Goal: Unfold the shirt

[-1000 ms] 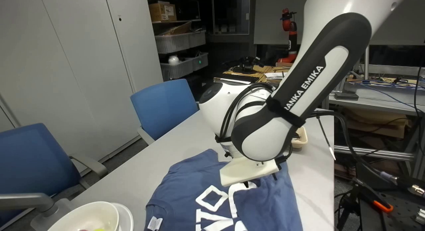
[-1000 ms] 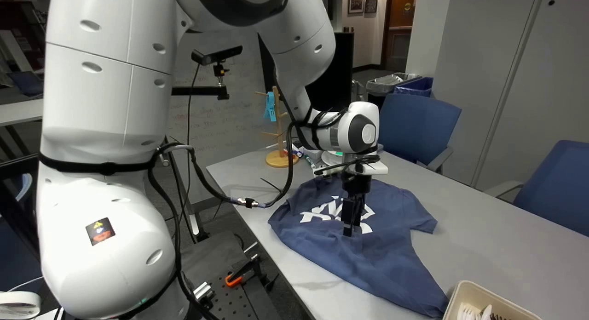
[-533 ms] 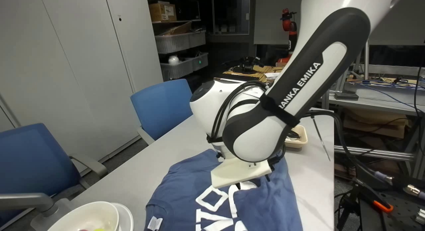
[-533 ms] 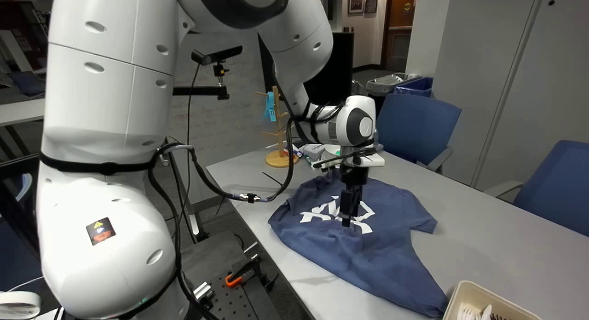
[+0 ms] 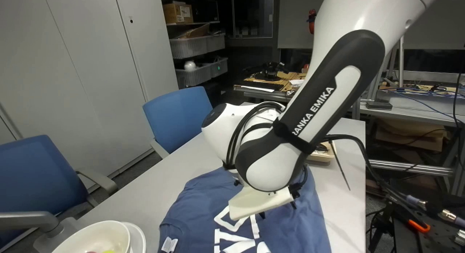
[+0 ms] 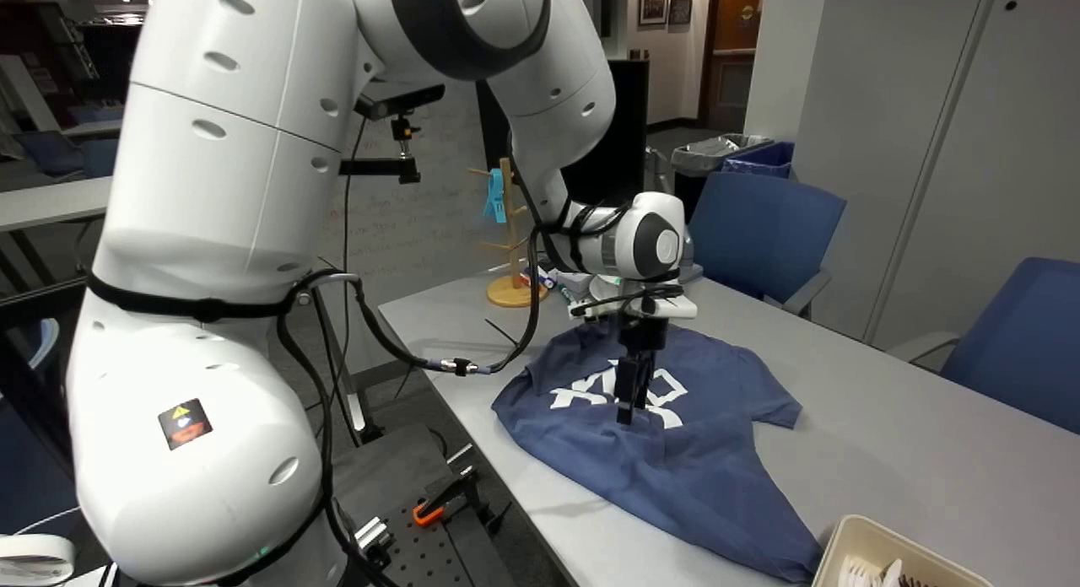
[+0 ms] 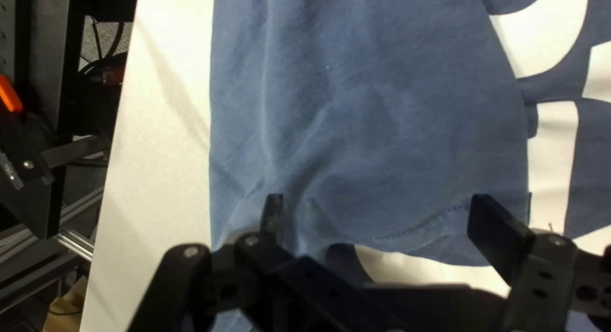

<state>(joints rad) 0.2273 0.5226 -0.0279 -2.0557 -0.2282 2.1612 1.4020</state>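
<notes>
Your gripper (image 7: 377, 205) is lower now: in both exterior views it sits below, and a touch left of, its place half a second ago. The shirt (image 6: 683, 460) does not shift with it; it lies on the table (image 6: 920, 418) with the same outline, a flap (image 7: 405, 146) of it folded over part of the white lettering (image 7: 553, 165). In the wrist view your jaws stand wide apart, the flap's stitched edge (image 7: 415, 226) showing between them and no cloth pinched; you cannot tell whether the fingertips (image 7: 272, 212) touch the fabric. So I read the change as lining up, not unfolding. If you draw that edge back, pinch only the top layer, or the whole shirt may drag.
</notes>
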